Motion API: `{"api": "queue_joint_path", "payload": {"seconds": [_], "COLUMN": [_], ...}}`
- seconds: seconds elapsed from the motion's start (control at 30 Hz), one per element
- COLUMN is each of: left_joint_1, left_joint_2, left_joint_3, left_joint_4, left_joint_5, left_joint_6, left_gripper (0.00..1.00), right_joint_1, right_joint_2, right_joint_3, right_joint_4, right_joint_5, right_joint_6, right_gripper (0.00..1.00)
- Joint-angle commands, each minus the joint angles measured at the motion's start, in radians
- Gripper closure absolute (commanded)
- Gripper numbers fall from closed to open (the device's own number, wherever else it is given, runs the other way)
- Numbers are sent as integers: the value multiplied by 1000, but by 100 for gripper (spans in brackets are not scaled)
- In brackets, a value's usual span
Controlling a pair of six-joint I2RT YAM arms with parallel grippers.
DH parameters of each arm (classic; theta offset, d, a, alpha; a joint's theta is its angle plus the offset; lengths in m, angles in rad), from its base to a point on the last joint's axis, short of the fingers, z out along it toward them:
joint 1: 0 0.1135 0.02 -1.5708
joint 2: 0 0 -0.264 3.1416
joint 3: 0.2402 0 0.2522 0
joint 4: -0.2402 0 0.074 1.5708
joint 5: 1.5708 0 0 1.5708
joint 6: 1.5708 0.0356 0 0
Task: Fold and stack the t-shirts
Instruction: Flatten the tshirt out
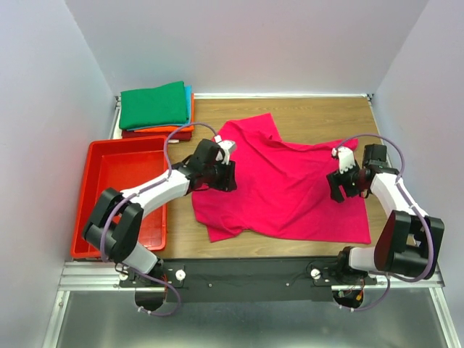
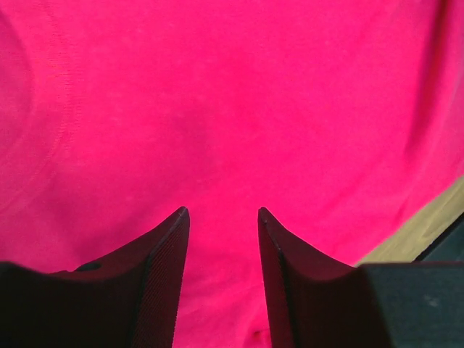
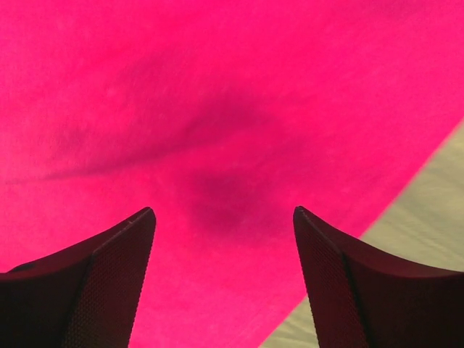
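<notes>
Claws apart on both sides: my left gripper (image 2: pixel 221 212) stands partly open, fingers pointing down at the magenta t-shirt (image 2: pixel 232 101), holding nothing. My right gripper (image 3: pixel 225 210) spreads wider over that shirt near its right edge, also empty. The shirt lies spread and rumpled on the wooden table (image 1: pixel 319 116) between my arms. In the far left corner, beyond the red tray (image 1: pixel 101 156), sits the folded stack, green shirt (image 1: pixel 154 105) on top.

Setting: robotics lab test cell. Plain white panel walls (image 1: pixel 246 43) box in a light wooden tabletop (image 1: pixel 312 116) on three sides. Two white-and-black robot arms (image 1: pixel 156 190) with looped purple cables (image 1: pixel 166 148) are bolted to a black base plate (image 1: pixel 239 274) on a silver aluminium extrusion frame (image 1: pixel 87 277).
</notes>
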Motion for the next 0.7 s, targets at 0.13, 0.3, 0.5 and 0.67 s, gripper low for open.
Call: {"api": "queue_joint_path", "payload": {"seconds": [0.13,0.3,0.5,0.67], "left_joint_1": [-21,-32,-85,-219], "left_joint_2": [106,91,14,-70], "left_joint_3": [-45,-127,-266,-375], "left_joint_4": [57,102,162,238], "left_joint_5": [15,18,41,64], "left_joint_6": [-40,-71,-181,-334], "left_gripper": [53,53,53,53], "right_joint_1": [-7,-6,-7,-27], "right_joint_2": [170,197,123,22], "right_joint_3": [-29,-32,-104,-136], "right_joint_4": [-65,-85,-211,-268], "right_joint_5": [52,148,308,395], "right_joint_6": [-58,-67,-170,-218], "right_gripper": [33,47,67,71]}}
